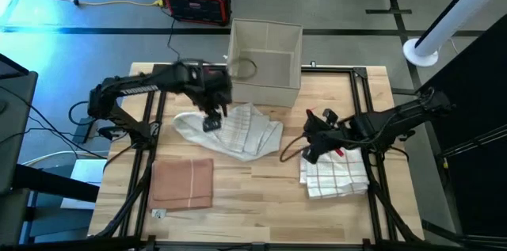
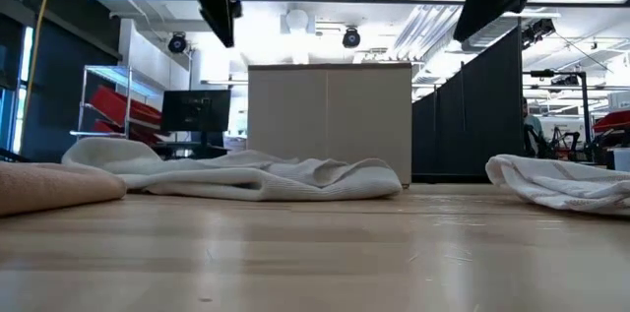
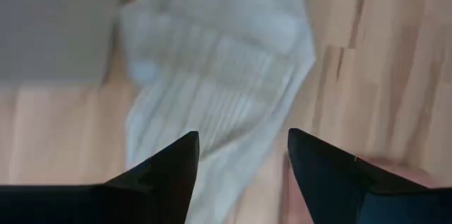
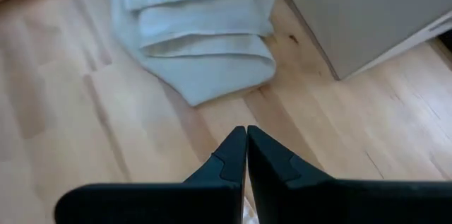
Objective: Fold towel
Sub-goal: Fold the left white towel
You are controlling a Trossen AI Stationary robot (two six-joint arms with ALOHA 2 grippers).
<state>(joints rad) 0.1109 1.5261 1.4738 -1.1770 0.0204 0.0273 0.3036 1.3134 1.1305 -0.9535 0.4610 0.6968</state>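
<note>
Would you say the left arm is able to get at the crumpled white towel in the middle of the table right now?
Probably yes. The left pincer hangs open directly above the white towel, with nothing between them; the box stands just behind it, and the right pincer sits off to the side.

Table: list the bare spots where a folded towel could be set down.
Bare wood lies along the table's near edge, between the tan towel and the checked towel. The far middle is crowded: box, crumpled white towel, left end effector above it.

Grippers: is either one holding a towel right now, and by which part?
Nothing is held. The left gripper is open above the crumpled white towel, not touching it. The right gripper is shut on nothing, above bare table.
</note>
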